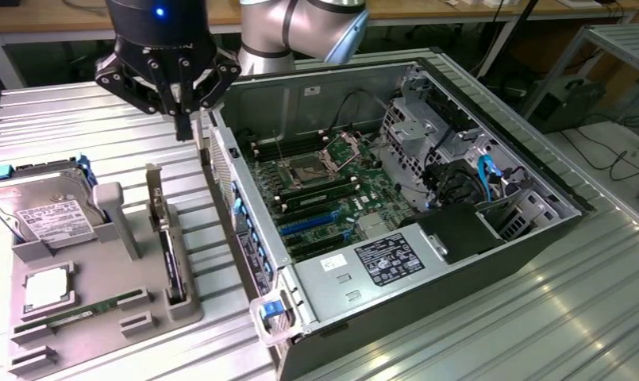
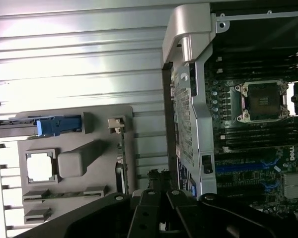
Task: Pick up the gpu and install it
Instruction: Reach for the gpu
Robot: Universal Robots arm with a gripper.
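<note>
Pickup has not begun: gpu [image 1: 169, 262] stands on edge in the holder [image 1: 118, 274] on the counter [image 1: 573, 317], the tool [image 1: 182, 127], shut and empty, hangs above between holder and case [image 1: 287, 103], blue slots [image 1: 310, 225] vacant.

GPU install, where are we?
Done: nothing visible. The thin black expansion card with a pale metal end bracket stands on edge in the grey holder tray, untouched. In hand: nothing; the black gripper is shut and empty, above the gap between tray and open grey computer case. Left: both pick-up and seating; the blue motherboard slots hold no card.
</note>
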